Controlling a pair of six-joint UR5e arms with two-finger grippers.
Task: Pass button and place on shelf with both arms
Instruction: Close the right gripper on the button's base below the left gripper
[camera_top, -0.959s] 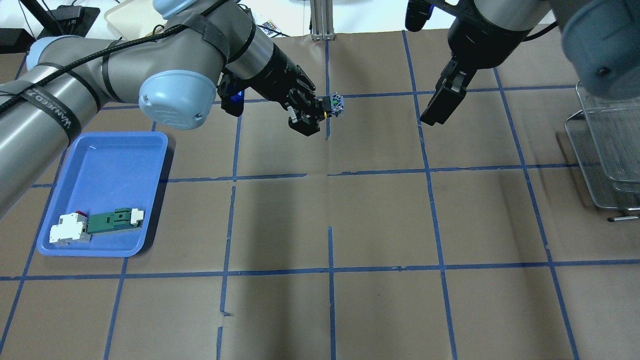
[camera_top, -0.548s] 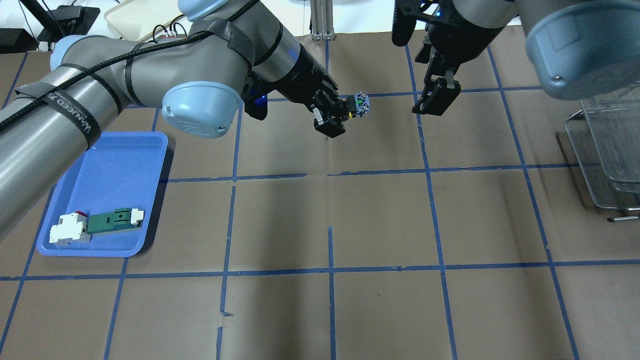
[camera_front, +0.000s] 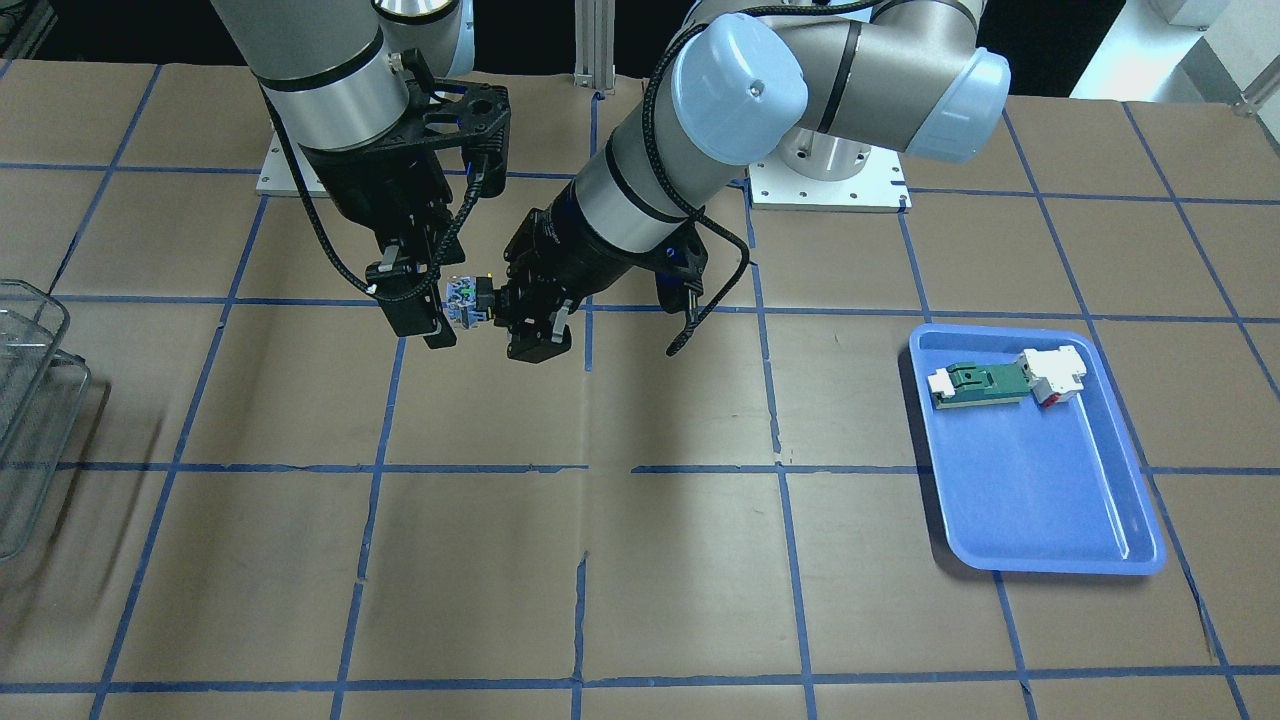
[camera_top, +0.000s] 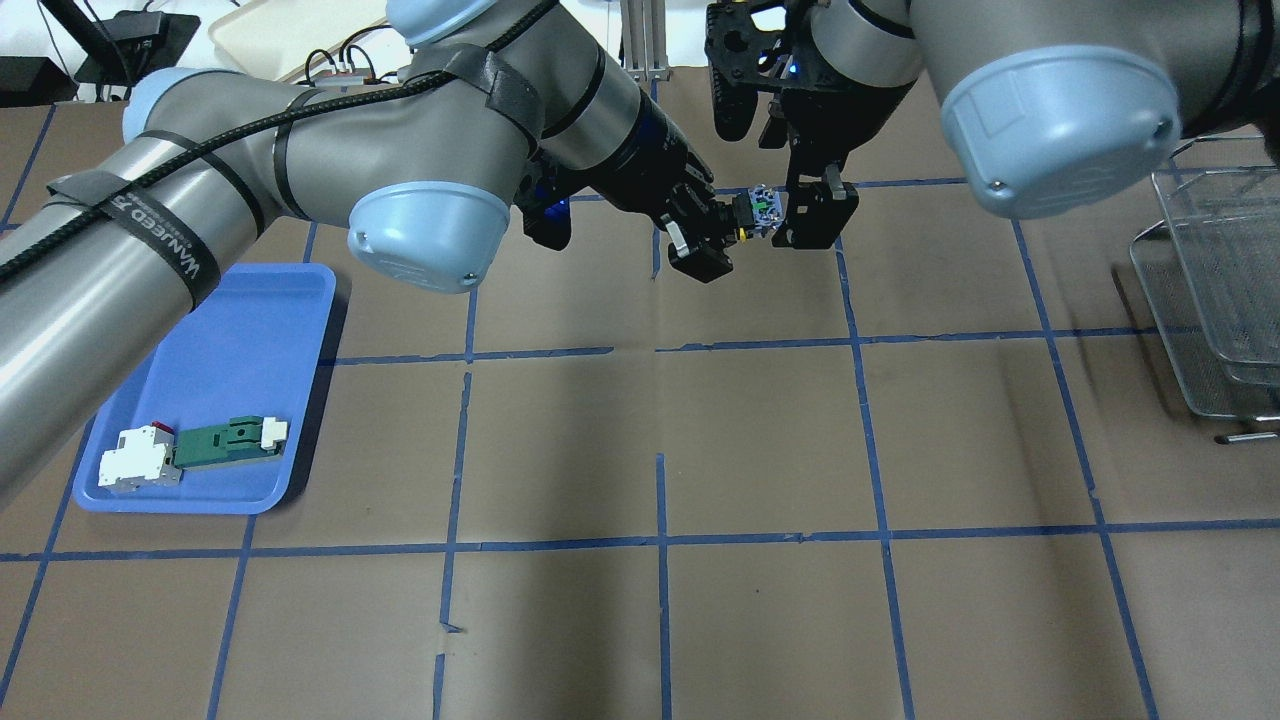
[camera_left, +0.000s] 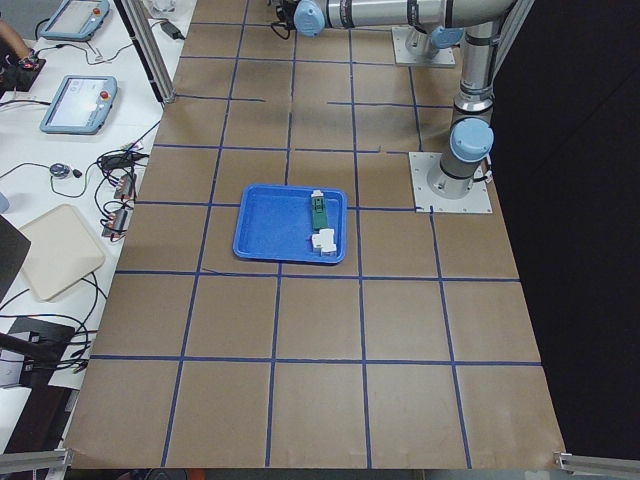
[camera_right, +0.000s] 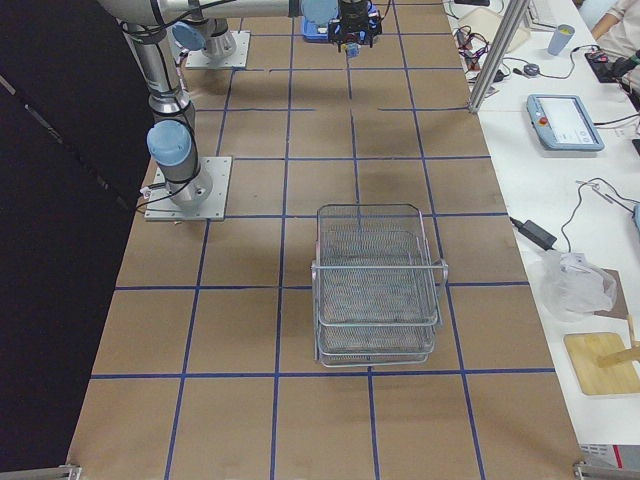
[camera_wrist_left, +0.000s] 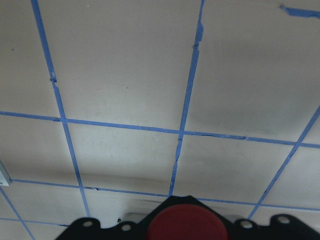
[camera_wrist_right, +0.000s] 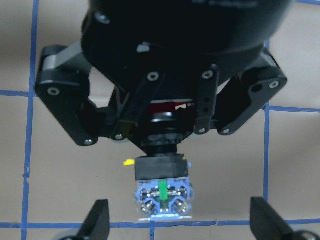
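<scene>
The small button (camera_top: 762, 209) with a red mushroom cap, black collar and silvery blue-green back block is held in the air above the brown-papered table (camera_top: 760, 440). It is pinched at the collar by the black two-finger left gripper (camera_top: 728, 222), with the block end turned towards the black right gripper (camera_wrist_right: 180, 217). That gripper's fingers (camera_wrist_right: 99, 220) are spread, the block just at their mouth and not yet touched. The button is judged light, rigid and hard-shelled, and its smooth rounded cap could slip. The squarer back block is probably best taken by its flat sides, clear of the left fingertips, since little free length remains. The silver wire-mesh shelf (camera_top: 1215, 300) stands well apart on the right, and the way there appears unobstructed. A solid blue plastic tray (camera_top: 240, 320), holding a green-and-white flat part (camera_top: 222, 442) and a white block with a red tab (camera_top: 135, 468), lies far off on the left.
</scene>
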